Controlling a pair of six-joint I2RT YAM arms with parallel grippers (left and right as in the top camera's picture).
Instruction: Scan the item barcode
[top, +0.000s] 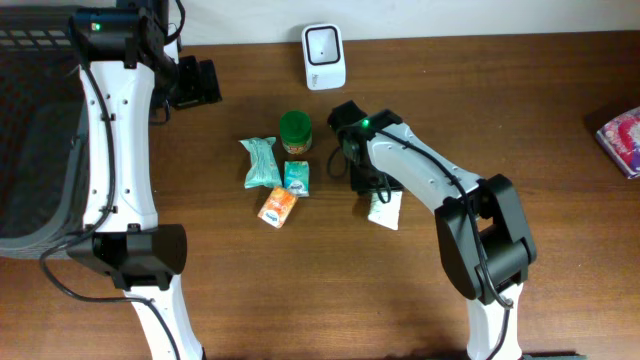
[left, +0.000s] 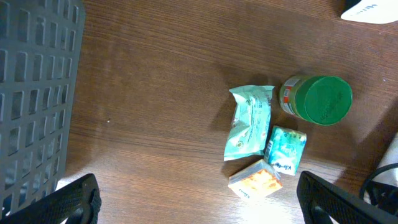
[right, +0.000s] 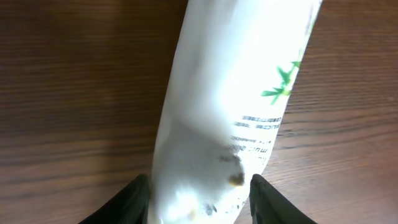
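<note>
Item: white tube (top: 385, 208) — centre right, on the worktop (top: 300, 290), flanked by right end effector (right: 199, 198), grip cannot be told; left end effector (left: 199, 199) wide; risk — slick tube may slip or twist en route to scanner (top: 324, 56), hiding barcode.

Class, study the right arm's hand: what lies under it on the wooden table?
A white plastic packet with green leaf print sits between the fingers of the right hand, over the brown wooden table. From overhead the hand covers its upper part; no barcode shows.
</note>
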